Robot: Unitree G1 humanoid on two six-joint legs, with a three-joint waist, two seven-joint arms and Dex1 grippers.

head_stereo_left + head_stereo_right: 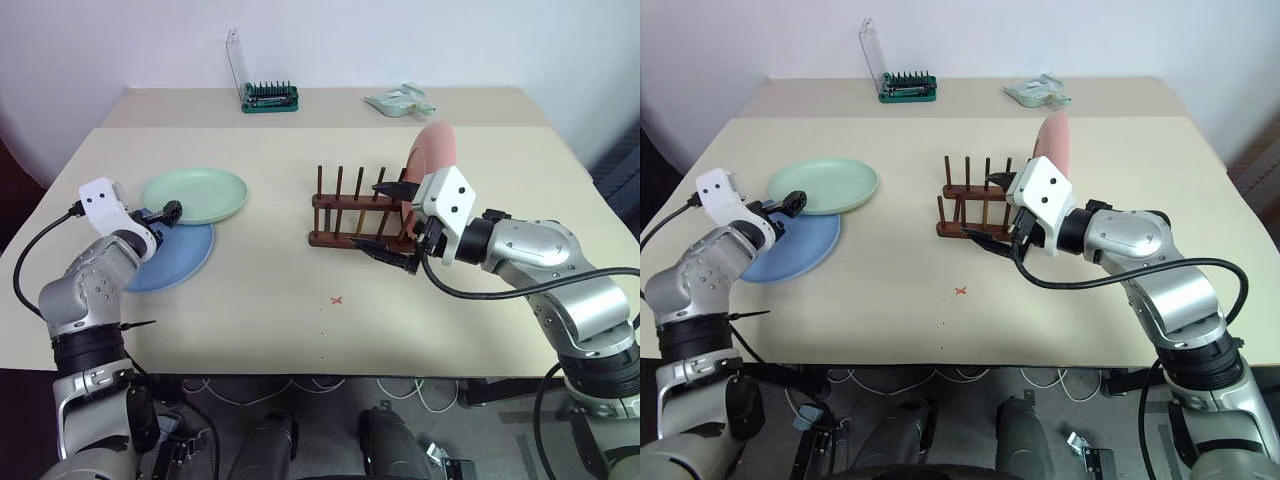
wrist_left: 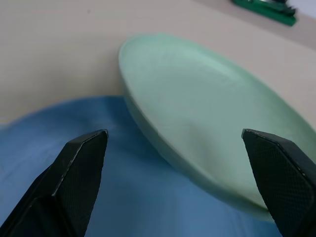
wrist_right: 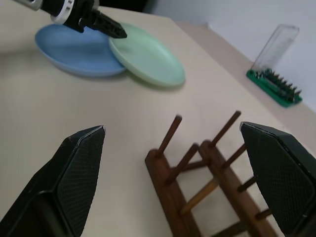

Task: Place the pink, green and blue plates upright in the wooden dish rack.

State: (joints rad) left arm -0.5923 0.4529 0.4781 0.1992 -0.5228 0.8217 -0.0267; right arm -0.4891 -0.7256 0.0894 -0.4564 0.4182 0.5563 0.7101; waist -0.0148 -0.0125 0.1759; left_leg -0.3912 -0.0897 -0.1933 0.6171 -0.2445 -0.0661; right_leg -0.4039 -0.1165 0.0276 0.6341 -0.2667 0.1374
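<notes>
While a pale beige desk (image 1: 300, 310) is carrying everything before a white wall, the small dark brown wooden rack (image 1: 350, 215) is standing near its middle, with the round pink plate (image 1: 432, 150) sitting upright at its right end. At the left, the round green plate (image 1: 195, 194) is overlapping the round blue plate (image 1: 175, 255). A green tool holder (image 1: 268, 96) is resting at the far edge. The left gripper (image 1: 165, 212) is hovering over those plates, jaws wide and empty; the right gripper (image 1: 392, 222) is flanking the rack's right end, jaws wide, gripping nothing.

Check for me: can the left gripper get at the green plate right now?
Probably yes. The left gripper is open beside the green plate, whose rim overlaps the blue plate; nothing lies between.
</notes>
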